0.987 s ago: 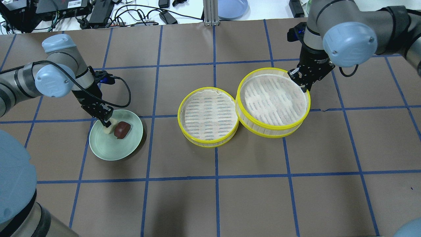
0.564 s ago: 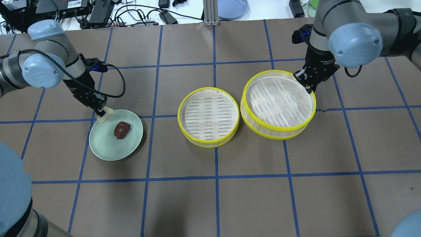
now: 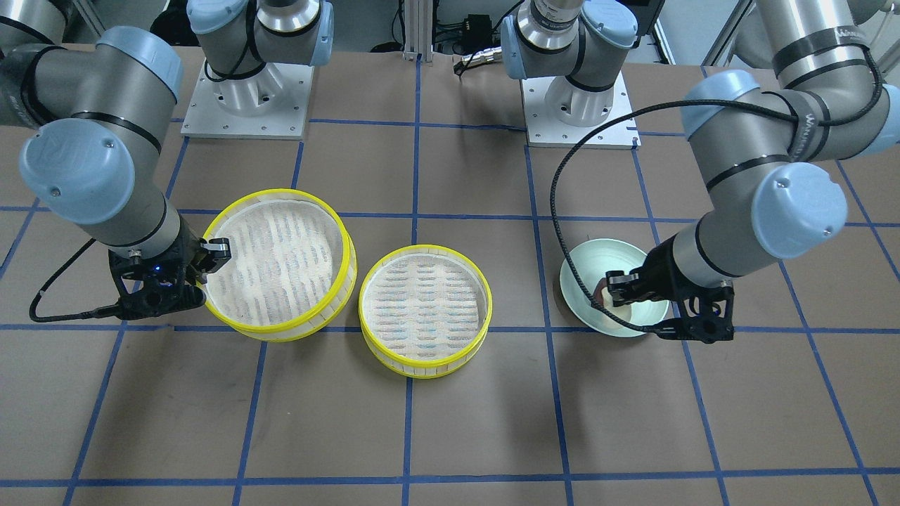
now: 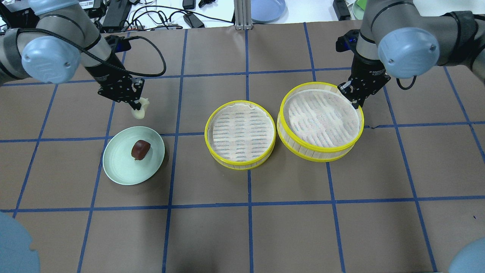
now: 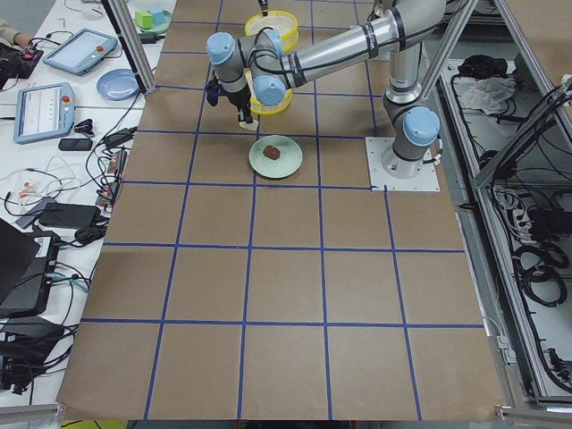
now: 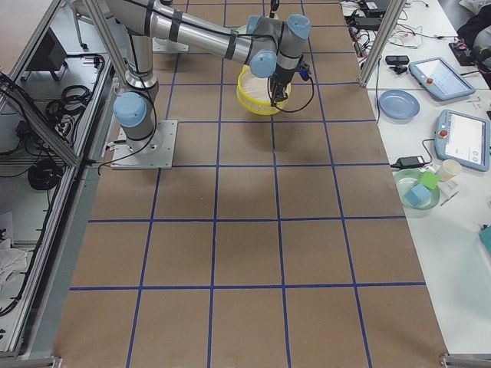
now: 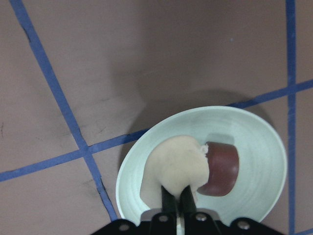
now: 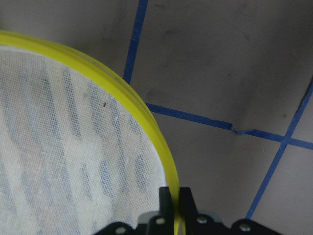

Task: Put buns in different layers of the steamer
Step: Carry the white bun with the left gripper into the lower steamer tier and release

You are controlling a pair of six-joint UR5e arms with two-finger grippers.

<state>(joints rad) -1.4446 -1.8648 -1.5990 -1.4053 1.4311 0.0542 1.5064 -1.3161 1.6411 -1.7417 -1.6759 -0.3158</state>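
My left gripper is shut on the cream-white bun and holds it in the air beyond the far right edge of the pale green plate. In the left wrist view the bun sits between my fingers above the plate. The dark reddish-brown bun lies on the plate. One steamer layer stands at the table's middle. My right gripper is shut on the far right yellow rim of the second layer, which looks raised and is next to the first. Both layers hold no buns.
The brown table cover carries a blue tape grid. A blue plate, cables and power bricks lie on the white bench beyond the far edge. The two arm bases stand at the robot's side of the table.
My left gripper lifted the cream-white bun off the plate and carried it up, farther away and to the right. My right gripper shifted the held steamer layer slightly right.
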